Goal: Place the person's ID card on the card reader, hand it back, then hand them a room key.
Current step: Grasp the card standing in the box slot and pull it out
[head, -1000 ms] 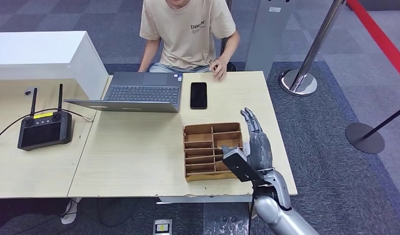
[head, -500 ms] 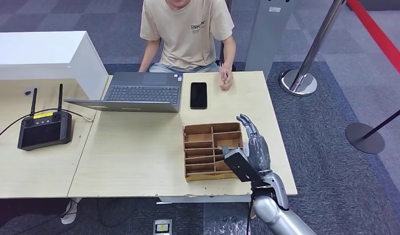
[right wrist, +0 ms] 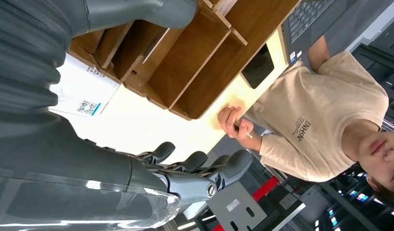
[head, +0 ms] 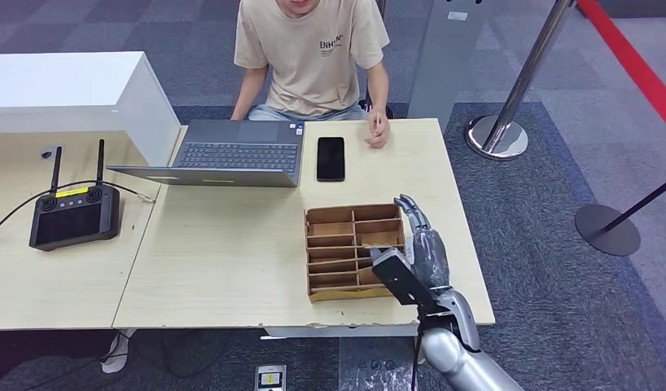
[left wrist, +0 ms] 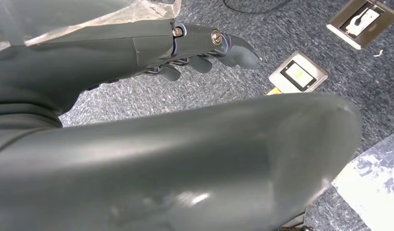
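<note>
Right hand [head: 427, 244] hovers empty, fingers apart, beside the wooden divider tray [head: 338, 248]; left hand [left wrist: 204, 53] likewise open

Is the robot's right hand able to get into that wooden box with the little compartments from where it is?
Probably yes: the right hand hovers at the wooden box, holding nothing, fingers apart, with nothing between them.

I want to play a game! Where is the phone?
In the head view, the phone lies on the table's far side, between the laptop and the person's hand.
</note>
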Robot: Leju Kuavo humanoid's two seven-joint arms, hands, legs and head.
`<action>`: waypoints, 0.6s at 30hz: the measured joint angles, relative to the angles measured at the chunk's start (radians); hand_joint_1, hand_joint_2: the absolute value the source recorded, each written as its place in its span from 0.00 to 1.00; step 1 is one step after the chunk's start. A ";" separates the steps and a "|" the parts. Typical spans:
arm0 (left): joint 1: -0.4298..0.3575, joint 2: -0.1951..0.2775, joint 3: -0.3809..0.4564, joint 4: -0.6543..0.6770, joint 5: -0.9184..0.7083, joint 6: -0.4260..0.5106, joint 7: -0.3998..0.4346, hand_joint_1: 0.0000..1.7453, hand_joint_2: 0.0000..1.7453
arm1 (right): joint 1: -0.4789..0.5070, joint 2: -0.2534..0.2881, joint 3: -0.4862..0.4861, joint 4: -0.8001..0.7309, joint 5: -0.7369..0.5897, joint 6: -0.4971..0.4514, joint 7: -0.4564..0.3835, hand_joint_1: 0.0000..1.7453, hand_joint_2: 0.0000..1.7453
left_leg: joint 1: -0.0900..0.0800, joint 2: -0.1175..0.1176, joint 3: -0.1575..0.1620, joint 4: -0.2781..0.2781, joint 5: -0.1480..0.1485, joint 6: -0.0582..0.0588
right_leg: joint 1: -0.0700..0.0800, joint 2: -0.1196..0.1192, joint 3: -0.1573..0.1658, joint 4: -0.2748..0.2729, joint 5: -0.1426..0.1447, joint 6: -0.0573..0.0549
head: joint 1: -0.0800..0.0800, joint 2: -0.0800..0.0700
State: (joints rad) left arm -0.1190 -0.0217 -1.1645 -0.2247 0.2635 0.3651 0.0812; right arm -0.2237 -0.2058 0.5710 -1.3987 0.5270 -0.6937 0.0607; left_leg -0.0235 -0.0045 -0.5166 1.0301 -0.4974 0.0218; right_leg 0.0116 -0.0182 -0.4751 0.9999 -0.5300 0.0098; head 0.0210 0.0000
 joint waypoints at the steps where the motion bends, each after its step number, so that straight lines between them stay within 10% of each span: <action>1: 0.000 0.000 0.000 0.000 0.000 0.000 0.000 0.00 0.00 | 0.001 0.000 0.000 0.001 0.000 0.000 0.000 0.22 1.00 | 0.000 0.000 0.000 0.000 0.000 0.000 | 0.000 0.000 0.000 0.000 0.000 0.000 | 0.000 0.000; 18: -0.002 0.000 0.000 -0.001 -0.009 -0.008 0.010 0.00 0.00 | 0.003 -0.002 0.016 0.036 0.075 0.018 0.033 0.33 1.00 | 0.000 0.000 0.000 0.000 0.000 0.000 | 0.000 0.000 0.000 0.000 0.000 0.000 | 0.000 0.000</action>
State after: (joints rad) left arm -0.1212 -0.0217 -1.1643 -0.2258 0.2547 0.3571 0.0916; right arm -0.2203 -0.2073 0.5865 -1.3629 0.6017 -0.6759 0.0937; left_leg -0.0235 -0.0045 -0.5165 1.0301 -0.4974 0.0218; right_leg 0.0116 -0.0182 -0.4751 0.9999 -0.5300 0.0098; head 0.0209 0.0000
